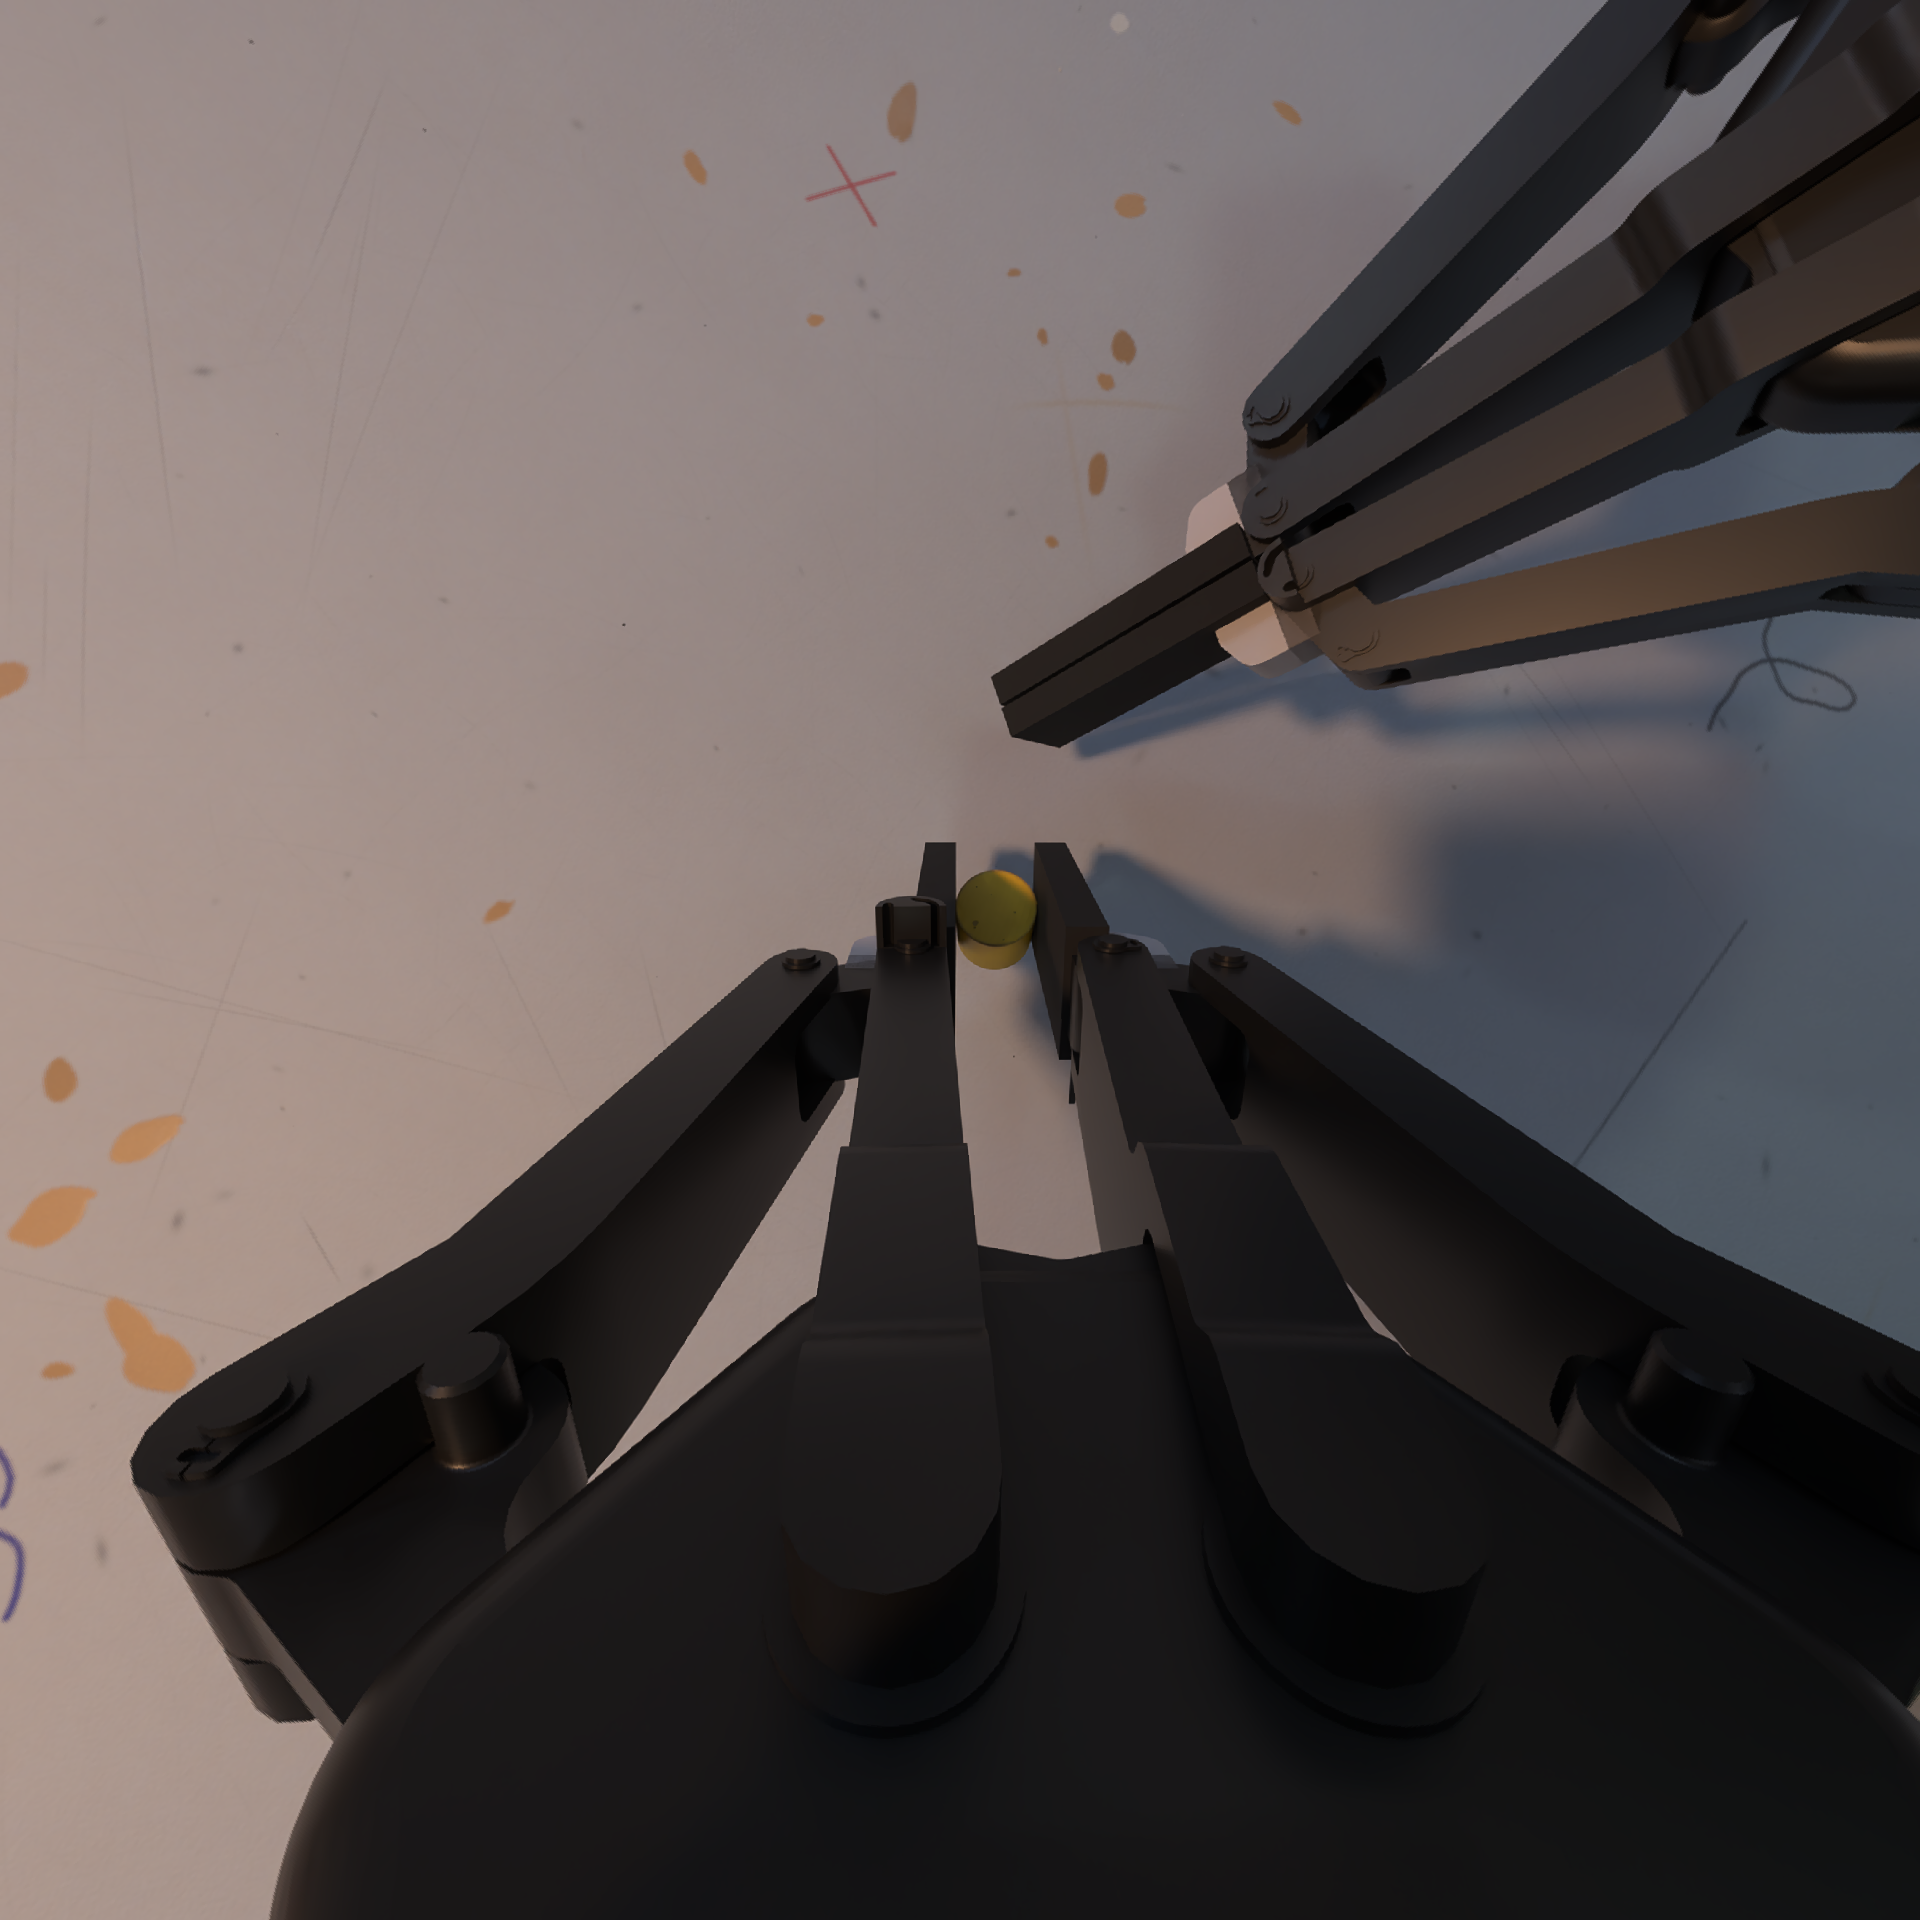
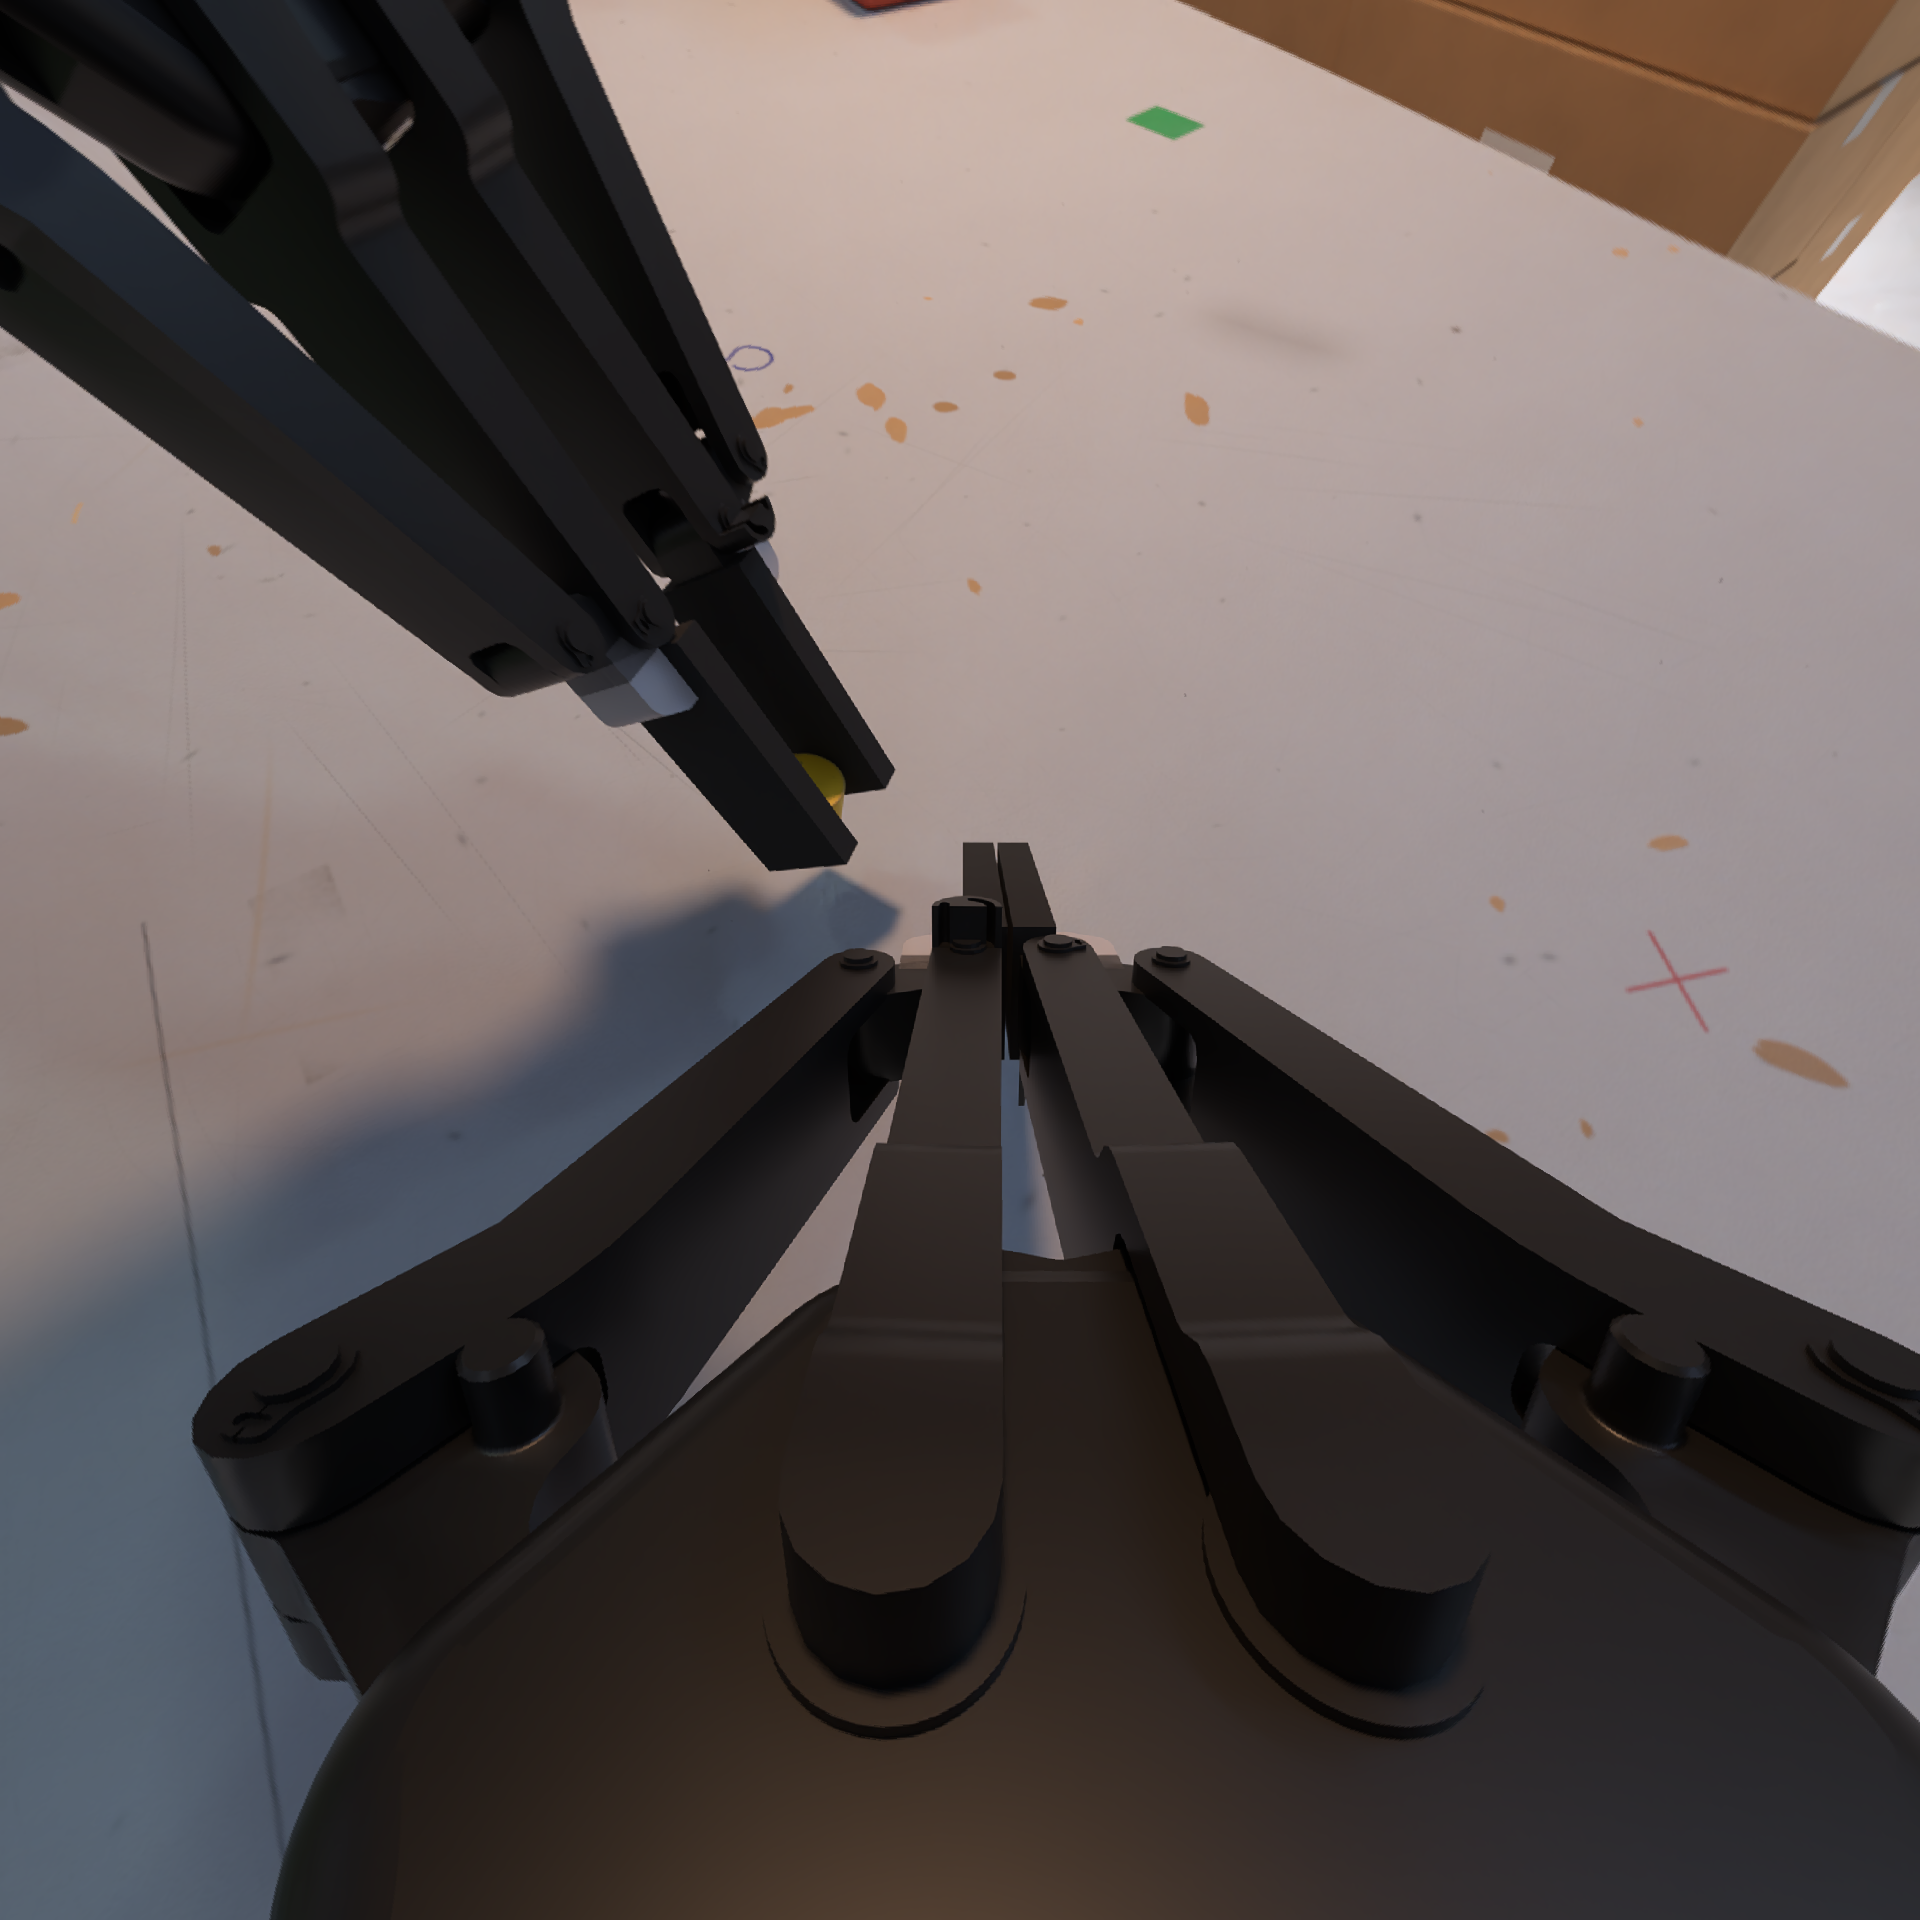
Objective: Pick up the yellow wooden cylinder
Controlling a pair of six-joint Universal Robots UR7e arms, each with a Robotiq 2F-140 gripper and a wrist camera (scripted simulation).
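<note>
Cylinder: the yellow cylinder [image 1: 995,920] stands upright between the left gripper's [image 1: 995,894] fingertips, low over the table [image 1: 416,623]; whether it has left the surface I cannot tell.
Left gripper: narrowed onto the cylinder, both pads against its sides.
Right gripper: [image 2: 997,883] fingers pressed together, empty, just beside the left one.
Doing it well: keep the squeeze steady and raise straight up, since the hold sits near the fingertips; keep clear of the right gripper.
Left wrist view only: the cylinder's round top and both contacts.
Right wrist view only: a green square [image 2: 1166,122] and cardboard boxes [image 2: 1662,94] far off; the cylinder is a sliver.
</note>
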